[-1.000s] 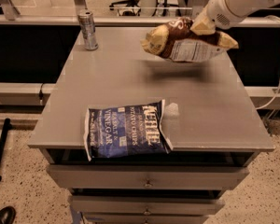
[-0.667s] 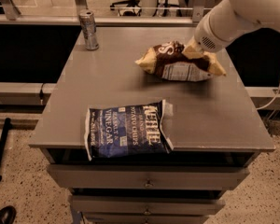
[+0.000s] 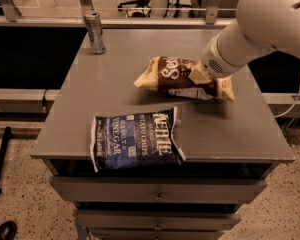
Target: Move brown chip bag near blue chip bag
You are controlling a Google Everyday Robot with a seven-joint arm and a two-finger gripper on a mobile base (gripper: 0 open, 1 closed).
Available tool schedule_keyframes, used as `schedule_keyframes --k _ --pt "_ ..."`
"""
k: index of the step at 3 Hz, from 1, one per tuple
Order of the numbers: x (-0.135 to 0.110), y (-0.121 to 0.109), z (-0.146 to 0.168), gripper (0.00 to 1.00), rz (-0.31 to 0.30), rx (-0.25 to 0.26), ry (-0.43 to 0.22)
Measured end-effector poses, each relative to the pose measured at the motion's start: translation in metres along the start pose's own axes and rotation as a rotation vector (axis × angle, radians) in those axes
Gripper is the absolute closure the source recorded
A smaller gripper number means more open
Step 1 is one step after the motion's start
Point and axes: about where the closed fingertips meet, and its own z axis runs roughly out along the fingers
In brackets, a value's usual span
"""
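Your brown chip bag (image 3: 177, 76) has moved. A second ago it was up high over the back right part of the desk (image 3: 115, 84). Now it is lower and closer to the front, over the middle right of the desk. It sits just behind the blue chip bag (image 3: 135, 141), which lies flat at the front edge and has not moved. The two bags are near each other but do not touch. That means your job is almost done. I think you only need to set the brown bag down.

Your hand (image 3: 204, 75) is at the right part of the brown bag, tucked under the big white arm (image 3: 270, 24). It is closed on the bag and holds it up. You can see a dark shadow on the desk under the bag, so the bag looks like it is a little bit off the desk. The hand touches nothing else.

The can (image 3: 95, 31) stands at the back left corner, well away from both bags.
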Motion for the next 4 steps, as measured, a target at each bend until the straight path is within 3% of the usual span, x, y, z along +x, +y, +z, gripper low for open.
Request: schedule_keyframes --k 2,3,4 --pt "0.006 0.031 -0.048 1.0 -0.012 -0.064 -0.067" --pt "0.005 0.048 -0.048 0.86 -0.033 -0.111 -0.063" --pt "0.006 0.063 -0.046 0.62 -0.048 -0.154 -0.054"
